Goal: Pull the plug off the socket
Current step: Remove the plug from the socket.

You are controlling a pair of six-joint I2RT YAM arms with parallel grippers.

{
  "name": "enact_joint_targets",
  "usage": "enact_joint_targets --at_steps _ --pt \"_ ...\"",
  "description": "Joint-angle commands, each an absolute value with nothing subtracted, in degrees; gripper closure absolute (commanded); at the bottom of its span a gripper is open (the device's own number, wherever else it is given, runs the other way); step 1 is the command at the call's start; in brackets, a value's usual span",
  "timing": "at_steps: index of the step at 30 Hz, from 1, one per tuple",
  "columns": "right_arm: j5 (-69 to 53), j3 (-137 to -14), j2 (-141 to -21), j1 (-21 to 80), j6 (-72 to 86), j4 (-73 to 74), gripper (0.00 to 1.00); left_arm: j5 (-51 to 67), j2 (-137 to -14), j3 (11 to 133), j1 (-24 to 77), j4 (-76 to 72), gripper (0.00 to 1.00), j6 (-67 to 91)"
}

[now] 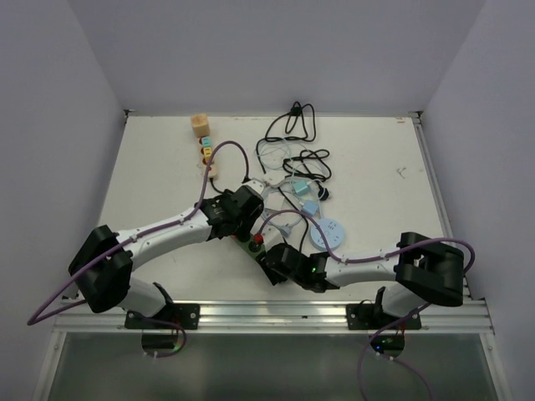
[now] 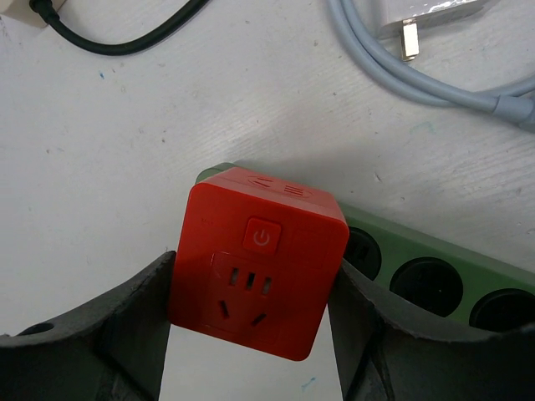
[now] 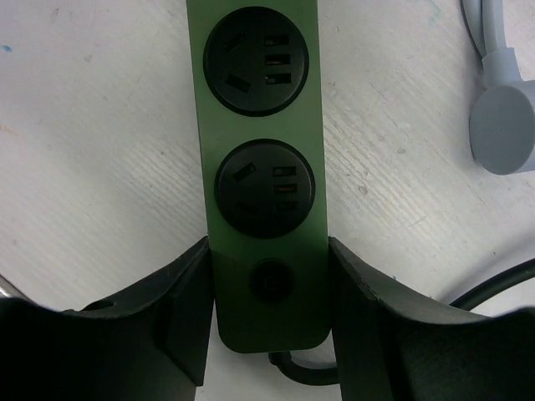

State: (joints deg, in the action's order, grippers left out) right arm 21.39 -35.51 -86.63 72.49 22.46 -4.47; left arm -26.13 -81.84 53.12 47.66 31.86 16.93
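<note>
The plug is a red cube adapter (image 2: 259, 271) with a power button and a socket face. It stands over the end of the green socket strip (image 2: 422, 263), slightly tilted; whether it is seated in the strip I cannot tell. My left gripper (image 2: 255, 288) is shut on the red plug, one finger against each side. My right gripper (image 3: 269, 313) is shut on the switch end of the green socket strip (image 3: 261, 109), which shows two empty round outlets. In the top view both grippers meet at mid-table, left gripper (image 1: 248, 227) over the red plug (image 1: 257, 240), right gripper (image 1: 272, 261) just in front.
A grey cable with a white plug (image 2: 410, 38) and a black cable (image 2: 125, 42) lie beyond the red cube. A grey round piece (image 3: 501, 129) lies right of the strip. Farther back are a beige power strip (image 1: 206, 150), tangled black cables (image 1: 294, 134) and a pale blue disc (image 1: 328, 233).
</note>
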Motion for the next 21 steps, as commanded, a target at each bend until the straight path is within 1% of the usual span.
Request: enact_joint_targets --at_steps 1,4,9,11,13,14,21 --pt "20.7 -33.9 -86.9 73.7 24.9 1.6 1.00 -37.4 -83.1 55.9 47.0 32.2 1.00 19.8" --pt "19.0 -32.5 -85.4 73.7 25.8 0.4 1.00 -36.7 -82.3 54.7 47.0 30.4 1.00 19.6" --pt "18.9 -32.6 -85.3 73.7 26.3 0.7 1.00 -38.2 -84.3 54.8 47.3 32.3 1.00 19.8" --pt "17.8 -32.2 -84.7 73.3 26.8 0.4 1.00 -38.1 -83.2 53.4 47.4 29.5 1.00 20.1" --pt "16.2 -31.6 -83.9 72.8 27.3 -1.2 1.00 -38.3 -79.6 49.8 47.4 25.9 1.00 20.5" --pt "15.6 -31.4 -83.6 72.3 27.8 -1.5 1.00 -38.1 -78.0 48.4 47.4 21.3 1.00 20.2" --pt "9.9 -30.2 -83.0 68.6 29.1 -2.5 1.00 -40.5 -60.7 31.0 47.4 1.8 1.00 24.1"
